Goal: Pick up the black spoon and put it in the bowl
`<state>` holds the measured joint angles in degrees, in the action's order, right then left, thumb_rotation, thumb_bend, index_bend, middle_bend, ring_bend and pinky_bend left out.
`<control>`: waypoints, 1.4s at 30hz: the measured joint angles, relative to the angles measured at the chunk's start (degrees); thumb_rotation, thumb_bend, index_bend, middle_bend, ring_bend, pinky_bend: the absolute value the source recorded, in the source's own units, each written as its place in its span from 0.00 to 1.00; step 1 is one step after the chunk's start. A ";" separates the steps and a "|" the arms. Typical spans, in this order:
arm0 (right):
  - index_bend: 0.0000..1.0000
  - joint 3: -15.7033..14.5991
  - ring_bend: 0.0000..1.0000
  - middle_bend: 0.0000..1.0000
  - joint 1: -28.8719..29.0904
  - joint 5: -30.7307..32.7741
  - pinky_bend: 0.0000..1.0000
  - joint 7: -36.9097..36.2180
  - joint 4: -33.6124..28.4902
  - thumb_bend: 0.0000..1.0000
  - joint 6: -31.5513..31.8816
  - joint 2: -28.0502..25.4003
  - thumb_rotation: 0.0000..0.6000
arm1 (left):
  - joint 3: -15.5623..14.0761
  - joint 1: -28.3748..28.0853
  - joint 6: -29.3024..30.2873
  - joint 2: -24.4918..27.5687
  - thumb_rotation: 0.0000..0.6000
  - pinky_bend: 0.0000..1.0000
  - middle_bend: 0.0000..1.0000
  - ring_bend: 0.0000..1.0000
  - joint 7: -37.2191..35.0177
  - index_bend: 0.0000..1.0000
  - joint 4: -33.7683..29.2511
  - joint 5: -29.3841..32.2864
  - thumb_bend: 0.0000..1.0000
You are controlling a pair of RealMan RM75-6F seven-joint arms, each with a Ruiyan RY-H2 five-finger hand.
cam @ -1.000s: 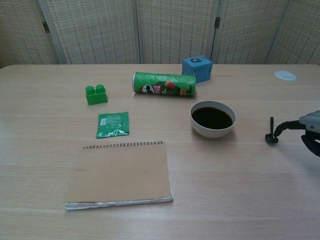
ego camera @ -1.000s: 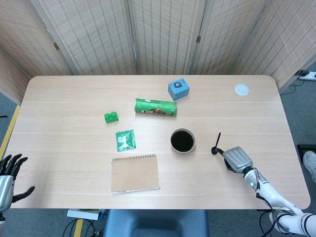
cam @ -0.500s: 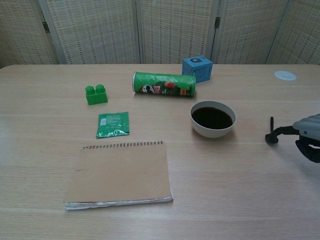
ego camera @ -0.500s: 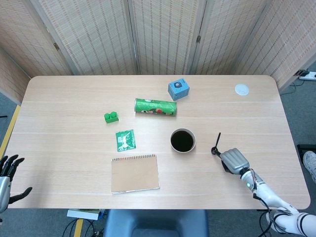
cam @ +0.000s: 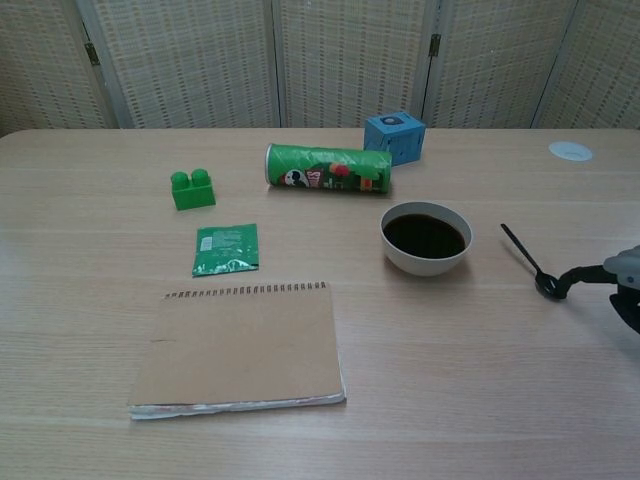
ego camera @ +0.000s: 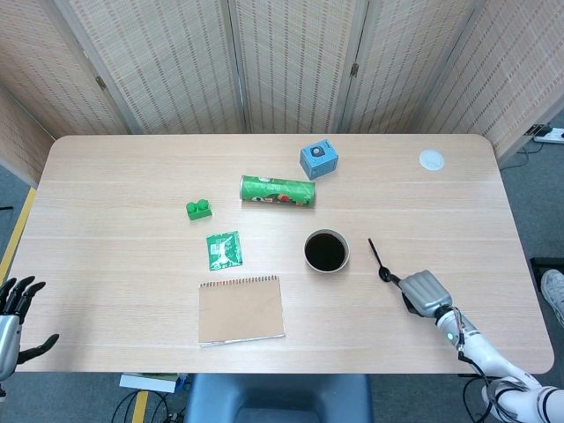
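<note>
R hand (ego camera: 425,290) grey shell, white forearm; L hand (ego camera: 12,310) black fingers.

Lab setup: table (ego camera: 132,167) (woven screens (ego camera: 291,62) behind).

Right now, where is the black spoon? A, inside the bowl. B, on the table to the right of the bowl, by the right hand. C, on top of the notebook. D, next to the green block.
B: the black spoon lies on the table right of the bowl, its scoop end at the fingers of the right hand.
</note>
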<state>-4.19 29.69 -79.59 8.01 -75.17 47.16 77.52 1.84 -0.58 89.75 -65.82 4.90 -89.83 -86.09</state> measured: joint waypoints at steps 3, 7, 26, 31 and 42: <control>0.22 -0.08 1.00 0.91 -0.15 -0.05 0.96 -0.23 0.59 0.99 0.01 -0.33 1.00 | -0.04 -0.03 -0.10 0.03 1.00 0.15 0.15 0.10 0.27 0.20 -0.15 -0.04 0.17; 0.22 0.41 1.00 0.91 0.07 0.26 0.96 -0.63 1.66 0.99 -0.36 -0.34 1.00 | 0.00 -0.05 -0.04 -0.05 1.00 0.15 0.15 0.10 0.52 0.20 -0.42 -0.14 0.17; 0.22 2.14 1.00 0.87 0.47 -2.40 0.96 -3.29 1.55 0.50 3.67 -0.06 1.00 | 0.22 0.38 0.32 0.31 1.00 0.15 0.15 0.10 1.03 0.20 -0.89 0.41 0.17; 0.33 2.70 0.99 0.85 -0.60 -3.45 0.96 -3.80 -1.00 0.21 7.60 -0.19 1.00 | 0.36 0.03 0.07 0.17 1.00 0.15 0.15 0.10 0.80 0.20 -0.89 0.12 0.17; 0.36 3.62 0.88 0.77 -1.41 -3.58 0.96 0.16 -7.02 0.03 9.95 0.55 1.00 | 0.36 0.19 0.35 -0.04 1.00 0.15 0.15 0.10 -0.12 0.20 -0.17 0.04 0.17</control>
<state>-0.58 28.28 -83.18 8.17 -82.19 57.10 78.07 2.20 -0.39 90.10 -65.86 4.78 -90.00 -86.05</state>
